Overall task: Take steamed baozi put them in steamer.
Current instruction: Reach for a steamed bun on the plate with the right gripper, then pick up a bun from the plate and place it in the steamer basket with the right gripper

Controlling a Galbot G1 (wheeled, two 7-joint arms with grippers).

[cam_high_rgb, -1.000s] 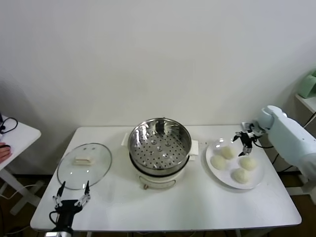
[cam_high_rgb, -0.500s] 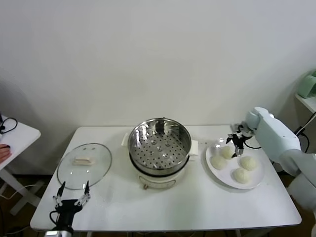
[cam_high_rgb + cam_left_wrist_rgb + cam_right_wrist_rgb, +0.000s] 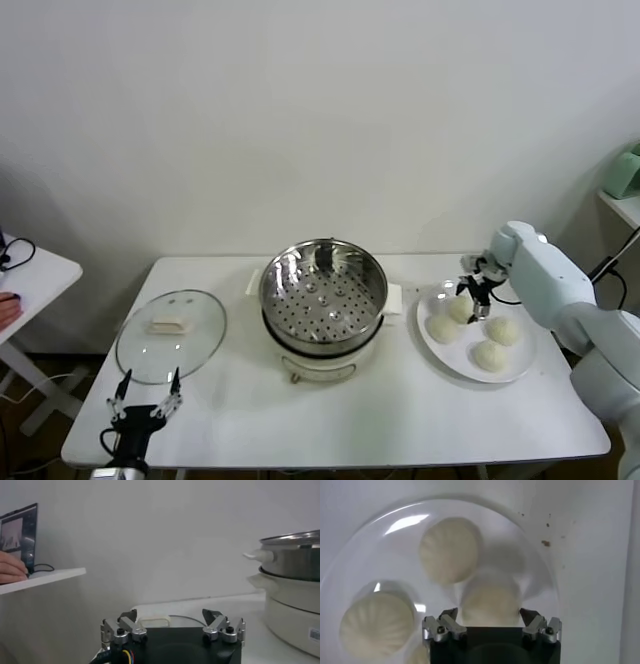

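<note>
Head view: right claw (image 3: 472, 292) sits over the white plate (image 3: 512, 370) at the table's (image 3: 400, 420) 3 o'clock side, right above the bun at the plate's 11 o'clock, the target baozi (image 3: 460, 309). Three more baozi (image 3: 489, 355) lie on the plate, all four there, none in the steamer (image 3: 323, 290) yet. Steamer at table centre, perforated tray bare, lid off; glass lid (image 3: 170, 333) lies flat toward 9 o'clock. Left claw (image 3: 141, 395) parked at the table's 7 o'clock edge, fingers spread, holding nothing.

Left wrist view: left claw (image 3: 172, 625) released, idle, steamer wall (image 3: 292, 590) off to the side. Nothing to do here.

Right wrist view: right claw (image 3: 490, 617) straddles one bun (image 3: 490, 600), fingers (image 3: 447, 620) either side of it with gaps visible, so released, not gripping yet; looks like the closing stage. A second bun (image 3: 450, 549) sits just beyond, close to touching the target. A third (image 3: 376, 622) sits off to one side.

How to do it well, my read: keep the bun centred between the fingers, go low enough to catch its widest part, close gently since soft dough will dent or tear. Watch the neighbour bun; it may drag along. Lift straight up before swinging toward 9 o'clock, clear the steamer rim, set down on the tray.
</note>
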